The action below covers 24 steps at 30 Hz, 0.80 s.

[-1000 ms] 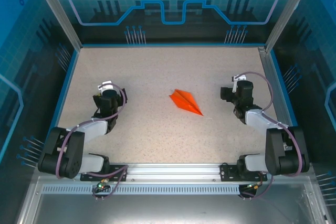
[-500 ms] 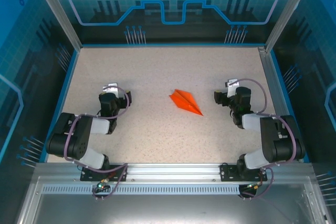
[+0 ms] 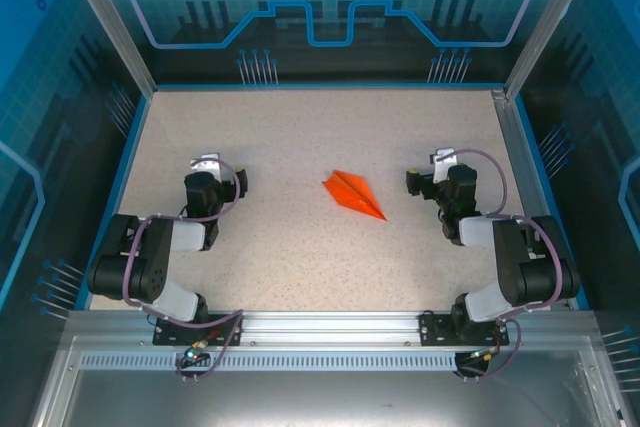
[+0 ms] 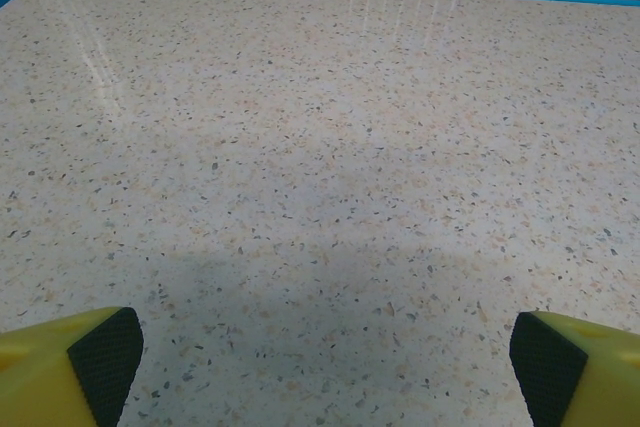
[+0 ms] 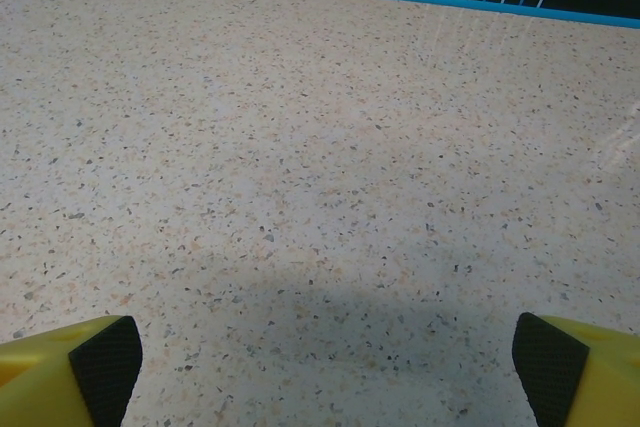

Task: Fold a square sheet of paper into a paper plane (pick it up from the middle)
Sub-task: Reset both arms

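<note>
**Now both arms are tucked home and the plane lies on its own**

Right, starting nearest me: both arms have folded back toward their bases over the last second. A moment ago the elbows sat low and wide by the rail. Now they are drawn in and stacked up on each side, in what looks to me like a rest pose.

The left gripper (image 3: 215,175) hovers low over the surface (image 3: 300,127), and its jaws are spread wide. From the left wrist I see its pads (image 4: 105,357) out at the corners, with bare speckled top between them and nothing held. The right gripper (image 3: 432,175) is a mirror of it. Its jaws are released too, pads (image 5: 105,362) far apart and empty, and it has slid a touch inward and nearer its own base than it was a second ago.

Further out, between the two grippers and well apart from both, sits the paper plane (image 3: 354,194). It is a slim orange dart with a centre ridge, lying flat with its nose toward the near right. It has not budged across the last second, so neither arm disturbed it on the way back.

My call is that the folding is finished. The dart is shaped and let go, and both arms are clear of it. I see nothing left to do here except let them settle.
</note>
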Motion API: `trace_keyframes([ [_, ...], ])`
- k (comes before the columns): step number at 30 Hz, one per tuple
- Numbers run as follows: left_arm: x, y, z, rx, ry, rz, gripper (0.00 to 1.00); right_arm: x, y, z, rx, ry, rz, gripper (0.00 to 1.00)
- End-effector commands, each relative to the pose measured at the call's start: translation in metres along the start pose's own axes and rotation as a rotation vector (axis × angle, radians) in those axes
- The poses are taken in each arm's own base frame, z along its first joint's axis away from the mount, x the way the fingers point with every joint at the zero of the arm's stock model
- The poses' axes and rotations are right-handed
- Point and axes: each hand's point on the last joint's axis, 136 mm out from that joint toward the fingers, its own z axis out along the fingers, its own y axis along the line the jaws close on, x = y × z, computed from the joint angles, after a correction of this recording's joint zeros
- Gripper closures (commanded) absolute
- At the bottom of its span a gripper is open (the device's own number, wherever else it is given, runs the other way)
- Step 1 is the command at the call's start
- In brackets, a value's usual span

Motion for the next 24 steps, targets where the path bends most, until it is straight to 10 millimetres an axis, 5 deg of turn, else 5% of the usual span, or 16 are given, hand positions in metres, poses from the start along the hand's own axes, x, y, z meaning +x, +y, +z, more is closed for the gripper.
trace_keyframes([
  [1,-0.0118,-0.0025,0.0012,0.018,-0.029,-0.019,0.02,-0.0064,0.0000,-0.0003,0.012,-0.032,-0.004,0.01],
  [24,-0.0114,-0.0022,0.0015,0.018,-0.027,-0.019,0.02,-0.0065,0.0031,0.0003,-0.006,-0.028,-0.010,0.01],
])
